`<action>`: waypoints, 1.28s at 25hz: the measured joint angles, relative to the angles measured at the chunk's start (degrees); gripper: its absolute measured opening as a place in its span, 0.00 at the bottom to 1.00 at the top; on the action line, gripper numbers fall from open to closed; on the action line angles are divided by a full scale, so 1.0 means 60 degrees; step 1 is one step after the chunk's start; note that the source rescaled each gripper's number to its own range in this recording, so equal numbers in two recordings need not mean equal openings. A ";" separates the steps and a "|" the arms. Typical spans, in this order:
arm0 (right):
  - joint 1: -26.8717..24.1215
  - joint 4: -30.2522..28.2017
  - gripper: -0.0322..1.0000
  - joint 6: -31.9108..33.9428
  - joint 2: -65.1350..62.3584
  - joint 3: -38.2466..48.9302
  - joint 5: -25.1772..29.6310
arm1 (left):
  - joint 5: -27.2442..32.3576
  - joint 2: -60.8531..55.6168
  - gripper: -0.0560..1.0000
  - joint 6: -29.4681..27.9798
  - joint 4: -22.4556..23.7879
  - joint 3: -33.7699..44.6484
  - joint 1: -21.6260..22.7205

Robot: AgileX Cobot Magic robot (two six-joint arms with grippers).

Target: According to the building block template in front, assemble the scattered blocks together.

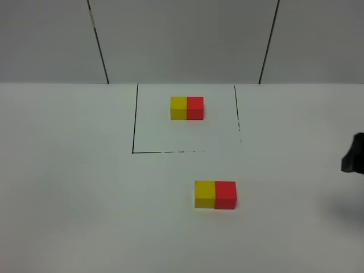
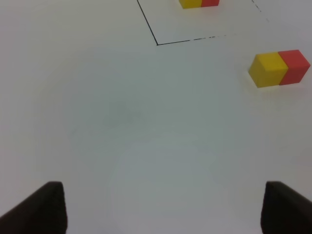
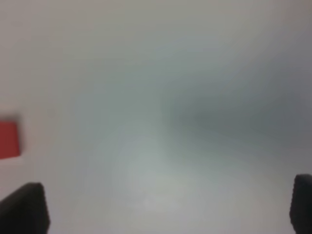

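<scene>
Exterior high view: the scattered blocks (image 1: pixel 215 194) are being shown joined on the worktop (image 1: pixel 68 187) — lying leftward of the nearer right tool (image 1: pixel 354 154), both tools (image 2: pixel 156 207) gaping, nothing held.

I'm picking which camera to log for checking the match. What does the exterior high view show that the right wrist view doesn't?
Only the exterior high view shows the building block template, its black outline, and the yellow cube of the scattered blocks joined to the red one. Only the right wrist view shows the right gripper's fingertips wide apart over bare table. Both show the scattered red cube, though the wrist view catches just a blurred edge of it.
</scene>
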 joint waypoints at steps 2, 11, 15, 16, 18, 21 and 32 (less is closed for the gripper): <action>-0.0313 0.0000 1.00 0.0088 -0.1078 0.0827 0.0028 | 0.0000 0.0000 0.71 0.0000 0.0000 0.0000 0.0000; -0.0516 0.0003 1.00 0.0297 -0.4910 0.2686 0.1254 | 0.0000 0.0000 0.71 0.0000 0.0000 0.0000 0.0000; -0.0516 -0.0288 1.00 0.0397 -0.6246 0.3158 0.1697 | 0.0000 0.0000 0.71 0.0011 0.0000 0.0000 0.0000; -0.0516 -0.0405 1.00 0.0397 -0.6608 0.3242 0.1802 | 0.0000 0.0000 0.71 0.0011 0.0000 0.0000 0.0000; -0.0516 -0.0612 1.00 0.0397 -0.7293 0.3381 0.1882 | 0.0000 0.0000 0.71 0.0011 0.0000 0.0000 0.0000; -0.0516 -0.0808 1.00 0.0397 -0.8228 0.3605 0.1925 | 0.0000 0.0000 0.71 0.0011 0.0000 0.0000 0.0000; -0.0296 -0.1357 1.00 0.0657 -1.0317 0.3773 0.2073 | 0.0000 0.0000 0.71 0.0011 0.0000 0.0000 0.0000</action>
